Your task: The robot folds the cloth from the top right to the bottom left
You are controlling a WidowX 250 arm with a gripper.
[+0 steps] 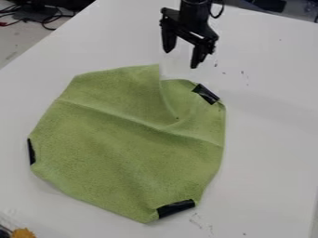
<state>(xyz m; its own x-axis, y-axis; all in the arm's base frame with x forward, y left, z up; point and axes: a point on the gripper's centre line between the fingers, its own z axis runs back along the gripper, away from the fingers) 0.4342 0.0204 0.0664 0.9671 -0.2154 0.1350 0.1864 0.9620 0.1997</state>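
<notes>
In my camera view I have open passage over the white table [270, 148] along the right, while the creased green cloth [118, 148] takes up the middle and a fuzzy orange thing [23, 233] stands at bottom left.

The arm [194, 13] is black, with a rounded, barrel-like section above the gripper [181, 59]. A thin black cable [219, 13] curves beside it. The gripper is black too, with an angular crossbar [188, 34] and two chunky fingers [168, 42] that narrow toward their tips. Small bumps break up its outline.
</notes>
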